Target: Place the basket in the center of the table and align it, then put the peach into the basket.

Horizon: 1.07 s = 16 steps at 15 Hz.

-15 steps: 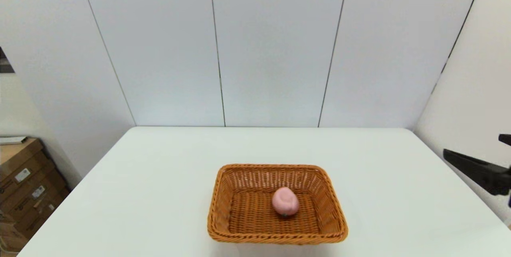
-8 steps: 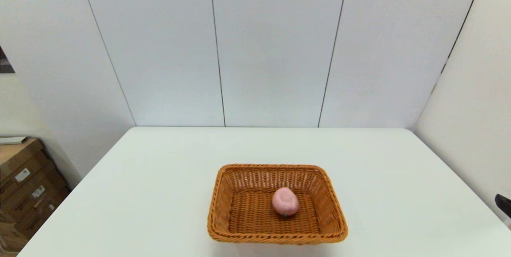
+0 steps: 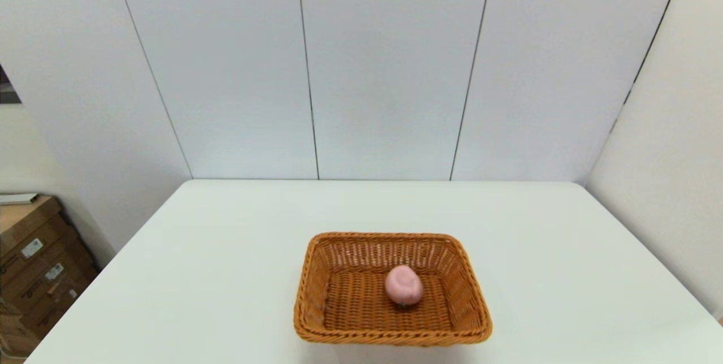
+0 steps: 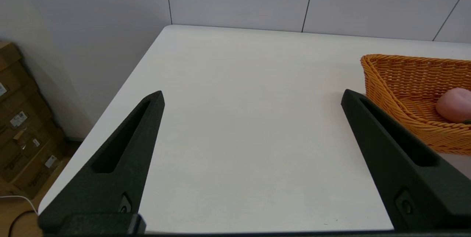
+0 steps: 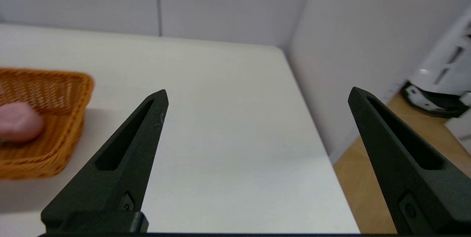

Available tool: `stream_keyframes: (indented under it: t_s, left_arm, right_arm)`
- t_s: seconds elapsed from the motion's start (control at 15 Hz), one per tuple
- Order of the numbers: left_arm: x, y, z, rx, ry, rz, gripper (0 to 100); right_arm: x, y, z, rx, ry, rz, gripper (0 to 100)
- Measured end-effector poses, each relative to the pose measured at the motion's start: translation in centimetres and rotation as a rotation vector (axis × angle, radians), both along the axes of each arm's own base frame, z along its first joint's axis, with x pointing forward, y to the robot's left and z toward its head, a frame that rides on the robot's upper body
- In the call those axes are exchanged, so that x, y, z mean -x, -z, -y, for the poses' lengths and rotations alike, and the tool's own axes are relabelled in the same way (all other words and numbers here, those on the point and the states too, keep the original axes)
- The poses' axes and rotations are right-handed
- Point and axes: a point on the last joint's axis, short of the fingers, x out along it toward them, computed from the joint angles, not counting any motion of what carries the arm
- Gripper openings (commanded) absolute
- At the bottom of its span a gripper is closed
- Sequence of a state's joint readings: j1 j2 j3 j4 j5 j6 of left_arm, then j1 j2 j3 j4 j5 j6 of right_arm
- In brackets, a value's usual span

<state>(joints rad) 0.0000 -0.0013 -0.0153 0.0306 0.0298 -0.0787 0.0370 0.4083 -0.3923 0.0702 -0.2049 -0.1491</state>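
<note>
The orange-brown wicker basket (image 3: 350,313) sits squarely near the front middle of the white table (image 3: 226,251). The pink peach (image 3: 404,285) lies inside it, right of the basket's middle. Neither arm shows in the head view. My left gripper (image 4: 252,95) is open and empty off the table's left front, with the basket (image 4: 404,78) and peach (image 4: 454,104) to its right. My right gripper (image 5: 257,95) is open and empty at the table's right front corner, with the basket (image 5: 55,93) and peach (image 5: 18,123) to its left.
White wall panels (image 3: 390,70) stand behind and to the right of the table. Brown cardboard boxes (image 3: 34,262) are stacked on the floor to the left. A white and black device (image 5: 438,82) sits on the wooden floor beyond the table's right edge.
The right arm has drawn back off the right edge of the head view. Basket and peach have not moved.
</note>
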Motion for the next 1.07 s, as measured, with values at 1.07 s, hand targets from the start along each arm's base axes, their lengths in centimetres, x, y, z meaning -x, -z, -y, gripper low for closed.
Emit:
stream_keyframes:
  t_s: [1.07]
  left_arm:
    - [0.0, 0.0, 0.0, 0.0, 0.0, 0.0, 100]
  right_arm:
    - [2.7, 9.8, -0.4, -0.069, -0.157, 0.144, 100]
